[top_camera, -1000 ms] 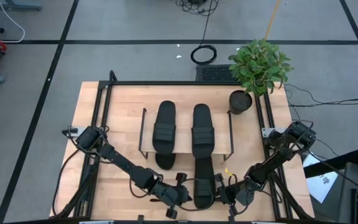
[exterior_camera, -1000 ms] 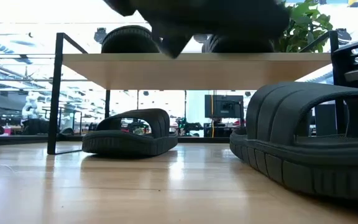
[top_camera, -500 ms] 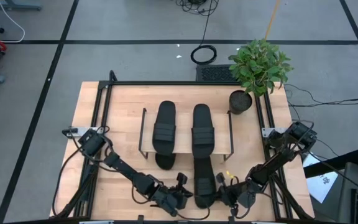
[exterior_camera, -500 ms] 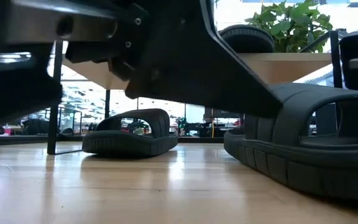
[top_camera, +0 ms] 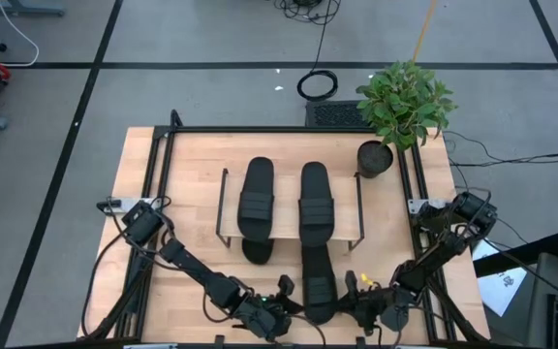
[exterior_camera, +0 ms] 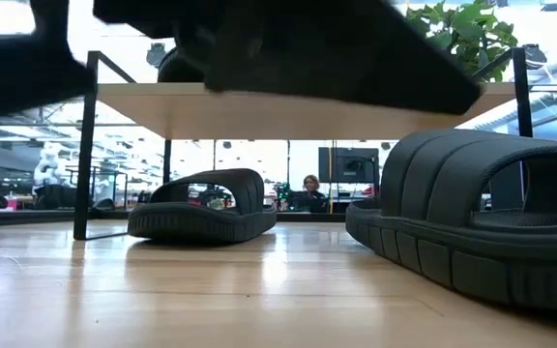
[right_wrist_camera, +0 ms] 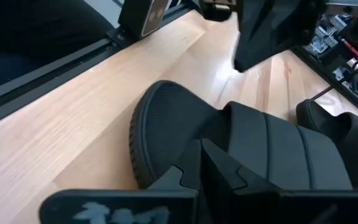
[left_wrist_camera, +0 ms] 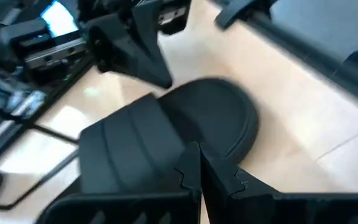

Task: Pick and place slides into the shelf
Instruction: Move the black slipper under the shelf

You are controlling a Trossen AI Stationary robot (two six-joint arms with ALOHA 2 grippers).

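Observation:
Two black slides lie side by side on the shelf's light plank. A third slide rests on the table under the shelf, its near end poking out. The fourth slide lies sole down in front of the shelf, its far end under the plank. My left gripper is shut at that slide's left side. My right gripper is shut at its right side. My left gripper's shut fingertips lie against the strap's edge on the fourth slide's left side, coming in low and level from the table's left. The slide stays flat on the table. My right gripper's shut fingertips lie against the slide's right side between toe and strap, coming in low from the table's right.
A potted plant stands at the table's far right corner beside the shelf's wire side frame. Black rails run along the table's edges. Bare wood lies left of the slides in front of the shelf.
Both arms have sunk a little toward the near edge, and the left arm has swung across the front of the low view. The fourth slide has shifted slightly on the table, still flat on its sole.

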